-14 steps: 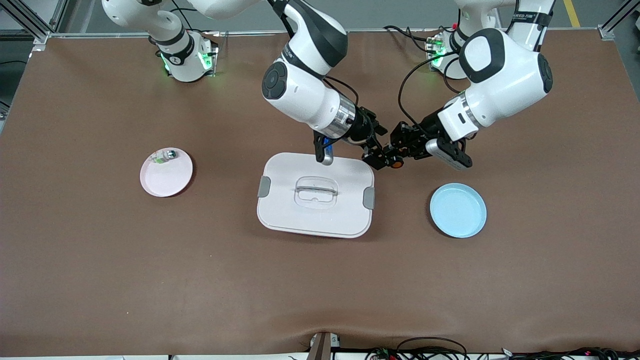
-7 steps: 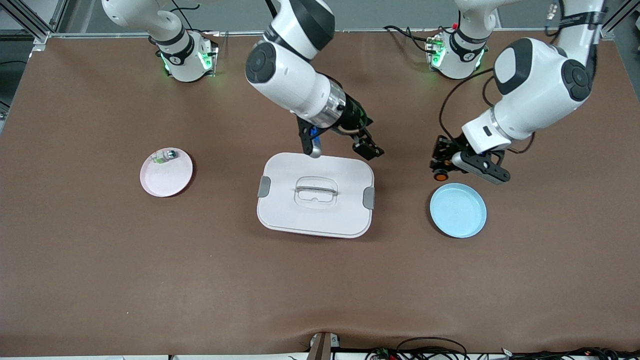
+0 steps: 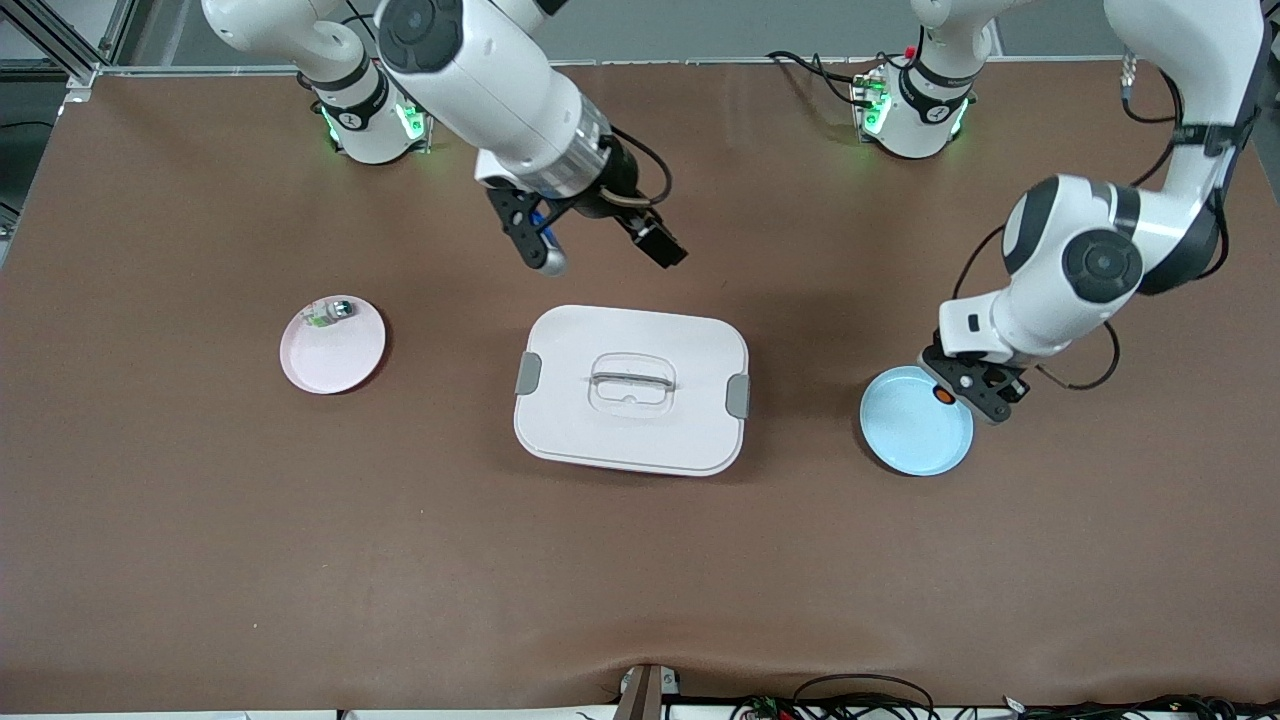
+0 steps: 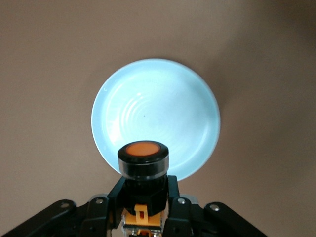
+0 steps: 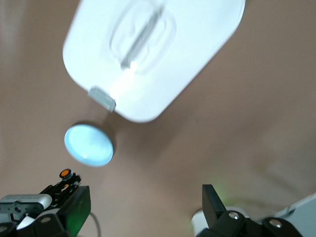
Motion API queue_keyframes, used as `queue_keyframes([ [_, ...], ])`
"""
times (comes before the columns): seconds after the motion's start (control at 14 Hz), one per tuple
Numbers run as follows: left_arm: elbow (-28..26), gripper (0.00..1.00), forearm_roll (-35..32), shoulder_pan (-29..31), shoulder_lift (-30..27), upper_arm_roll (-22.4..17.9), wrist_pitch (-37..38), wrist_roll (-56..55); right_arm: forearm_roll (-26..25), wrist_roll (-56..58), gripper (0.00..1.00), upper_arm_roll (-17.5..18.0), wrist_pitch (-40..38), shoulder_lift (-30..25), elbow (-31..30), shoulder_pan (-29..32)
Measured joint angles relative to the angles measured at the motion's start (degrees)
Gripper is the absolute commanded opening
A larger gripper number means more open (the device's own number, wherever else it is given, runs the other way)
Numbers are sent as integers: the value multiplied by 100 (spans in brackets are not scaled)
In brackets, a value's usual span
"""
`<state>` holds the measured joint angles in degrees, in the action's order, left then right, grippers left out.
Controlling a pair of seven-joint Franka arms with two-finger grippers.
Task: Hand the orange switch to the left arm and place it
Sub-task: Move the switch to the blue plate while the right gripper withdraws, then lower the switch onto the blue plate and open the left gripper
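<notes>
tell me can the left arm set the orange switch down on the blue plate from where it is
Probably yes: the left gripper holds the orange switch over the light blue plate's edge, the plate is bare, and the box sits well aside.

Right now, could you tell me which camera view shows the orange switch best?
The left wrist view: the orange switch fills the foreground, held in the left gripper over the light blue plate. The front and right wrist views show only a tiny orange dot.

the white box (image 5: 153, 54) lies on the brown table (image 5: 237, 123), the light blue plate (image 5: 88, 144) near it. the right gripper (image 5: 143, 207) hangs open above.
</notes>
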<state>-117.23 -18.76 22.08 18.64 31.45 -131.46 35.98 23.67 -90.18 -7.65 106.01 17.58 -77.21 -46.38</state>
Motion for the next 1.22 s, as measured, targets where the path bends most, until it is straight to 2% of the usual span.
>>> queue_keyframes([
  [0.14, 52, 0, -559, 54, 468, -2, -310, 504, -241, 634, 100, 2, -10, -380, -464, 2],
  [0.36, 122, 0, -1383, 27, 932, 20, -564, 653, -555, 1854, 100, -10, -64, -1014, -1266, 203],
  [0.64, 145, 1, -1837, -55, 1179, 54, -637, 1000, -758, 3650, 100, -37, -484, -1636, -1978, 889],
  [0.72, 144, 7, -1860, -71, 1195, 56, -681, 1155, -876, 3983, 100, -40, -581, -1705, -2041, 1030],
  [0.93, 142, 37, -1936, -77, 1333, 56, -950, 1455, -1331, 4829, 100, -39, -712, -1761, -2113, 1229],
  [1.0, 142, 59, -1949, -77, 1397, 56, -1018, 1477, -1458, 5102, 100, -39, -729, -1762, -2127, 1280],
  [1.07, 142, 75, -1961, -78, 1445, 56, -1053, 1481, -1575, 5354, 100, -39, -740, -1761, -2137, 1343],
  [1.15, 142, 97, -1967, -78, 1476, 56, -1066, 1483, -1668, 5584, 100, -39, -766, -1761, -2141, 1421],
  [1.22, 142, 100, -1968, -79, 1492, 56, -1069, 1483, -1725, 5820, 100, -39, -802, -1761, -2145, 1521],
])
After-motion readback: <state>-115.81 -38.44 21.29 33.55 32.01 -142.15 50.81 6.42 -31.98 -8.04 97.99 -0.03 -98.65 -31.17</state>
